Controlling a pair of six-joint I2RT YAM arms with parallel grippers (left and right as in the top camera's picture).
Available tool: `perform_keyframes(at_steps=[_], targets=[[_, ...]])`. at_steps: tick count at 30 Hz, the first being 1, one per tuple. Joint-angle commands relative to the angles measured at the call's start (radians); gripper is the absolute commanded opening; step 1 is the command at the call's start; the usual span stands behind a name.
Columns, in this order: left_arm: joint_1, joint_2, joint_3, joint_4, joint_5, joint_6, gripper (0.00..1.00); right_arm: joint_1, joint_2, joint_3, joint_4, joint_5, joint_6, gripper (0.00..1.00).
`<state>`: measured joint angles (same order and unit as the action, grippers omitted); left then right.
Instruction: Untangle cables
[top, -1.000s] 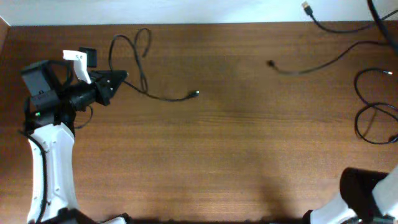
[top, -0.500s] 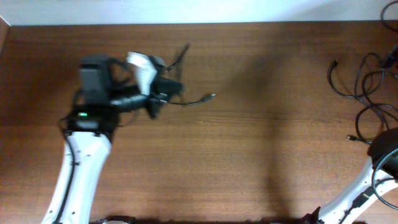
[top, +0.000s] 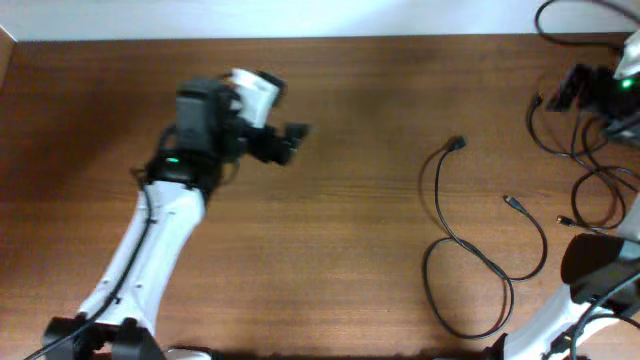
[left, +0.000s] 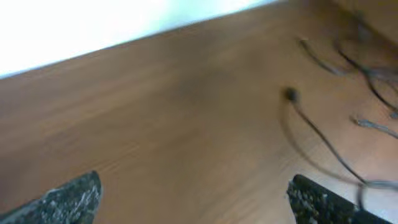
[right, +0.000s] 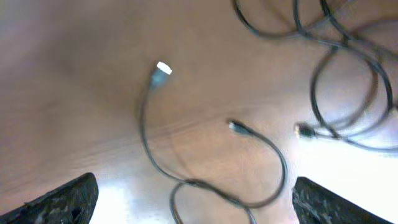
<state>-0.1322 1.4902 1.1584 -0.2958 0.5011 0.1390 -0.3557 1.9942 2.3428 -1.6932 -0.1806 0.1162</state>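
Note:
Several thin black cables lie on the right side of the wooden table. One looped cable (top: 441, 215) runs from a plug (top: 456, 144) toward the front edge. More cables (top: 590, 185) tangle at the far right. My left gripper (top: 292, 136) hovers left of centre, open and empty (left: 194, 182); the plug (left: 290, 94) lies well ahead of it. My right gripper (top: 573, 92) hangs over the back right corner, open (right: 194, 184), above a curved cable (right: 186, 180) with a silver plug (right: 163, 68). It touches none.
The pale wall (top: 300, 15) borders the table's far edge. The right arm's white base link (top: 560, 315) rises from the front right corner, and the left arm (top: 150, 250) stretches up from the front left. Bare wood (top: 350, 230) lies between the arms.
My left arm has swung right and its jaws have opened; the cable seen at it is gone from there. A looped cable now lies right of centre. The right arm has reached the back right corner.

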Motion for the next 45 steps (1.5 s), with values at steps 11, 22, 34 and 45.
perform_keyframes(at_steps=[11,22,34,45], targets=[[0.119,-0.066,0.006,-0.204,0.064,0.155,0.98,0.57,-0.103,-1.029,0.543,0.348,-0.214,0.86],[0.119,-0.066,0.006,-0.219,0.064,0.173,0.99,0.549,-0.101,-1.155,0.75,0.363,-0.231,0.04],[0.119,-0.066,0.006,-0.219,0.087,0.172,0.99,0.552,-0.097,-0.628,0.84,0.106,-0.134,0.29],[0.119,-0.066,0.006,-0.222,0.124,0.172,0.99,0.539,0.006,-1.014,0.74,0.354,-0.137,0.99]])
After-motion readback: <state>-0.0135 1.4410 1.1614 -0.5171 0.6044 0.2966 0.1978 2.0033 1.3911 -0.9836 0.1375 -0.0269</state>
